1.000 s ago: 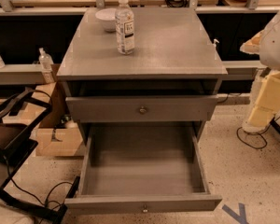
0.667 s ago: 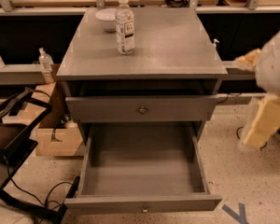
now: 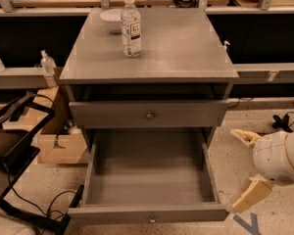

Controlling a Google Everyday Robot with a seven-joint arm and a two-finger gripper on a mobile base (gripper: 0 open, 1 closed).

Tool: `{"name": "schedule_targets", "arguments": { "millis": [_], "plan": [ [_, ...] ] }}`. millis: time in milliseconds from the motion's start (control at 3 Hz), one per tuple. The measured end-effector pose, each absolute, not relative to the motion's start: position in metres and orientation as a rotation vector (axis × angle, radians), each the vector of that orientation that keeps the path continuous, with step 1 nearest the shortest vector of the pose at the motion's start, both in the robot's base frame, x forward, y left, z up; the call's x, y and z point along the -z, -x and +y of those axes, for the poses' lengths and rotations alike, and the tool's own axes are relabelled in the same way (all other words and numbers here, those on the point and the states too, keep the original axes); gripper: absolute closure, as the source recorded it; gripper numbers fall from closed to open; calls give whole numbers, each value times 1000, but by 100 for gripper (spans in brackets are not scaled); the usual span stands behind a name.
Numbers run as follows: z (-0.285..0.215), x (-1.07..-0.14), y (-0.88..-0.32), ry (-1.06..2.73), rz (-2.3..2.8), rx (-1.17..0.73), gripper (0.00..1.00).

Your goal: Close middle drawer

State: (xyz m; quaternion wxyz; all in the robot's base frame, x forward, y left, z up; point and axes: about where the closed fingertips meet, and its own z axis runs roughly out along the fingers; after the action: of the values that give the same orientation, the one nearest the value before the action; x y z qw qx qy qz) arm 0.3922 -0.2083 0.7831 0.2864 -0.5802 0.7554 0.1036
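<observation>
Grey wood throughout: the middle drawer (image 3: 186, 213) stands pulled fully out of the cabinet (image 3: 67, 89), its deep box empty, its wide front running left to right nearest the camera with a small knob (image 3: 152, 219) at its centre. Above it the uppermost drawer (image 3: 186, 114) sits only slightly out. A water bottle (image 3: 131, 26) and a bowl (image 3: 110, 19) stand on the surface (image 3: 181, 48). The end effector (image 3: 233, 171) hangs low just beside the drawer's right front corner, its two beige fingers (image 3: 246, 137) spread wide and empty, pointing left. The front lies to its left, so a push likely needs it round before that panel, driving toward the cabinet.
</observation>
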Motion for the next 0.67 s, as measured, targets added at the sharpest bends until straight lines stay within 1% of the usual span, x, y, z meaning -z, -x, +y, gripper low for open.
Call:
{"name": "schedule_targets", "arguments": {
  "millis": [333,667],
  "plan": [
    [-214,-720,-417,1398,2008,-274,0],
    [-216,-728,-424,1391,2002,-233,0]
  ]
}}
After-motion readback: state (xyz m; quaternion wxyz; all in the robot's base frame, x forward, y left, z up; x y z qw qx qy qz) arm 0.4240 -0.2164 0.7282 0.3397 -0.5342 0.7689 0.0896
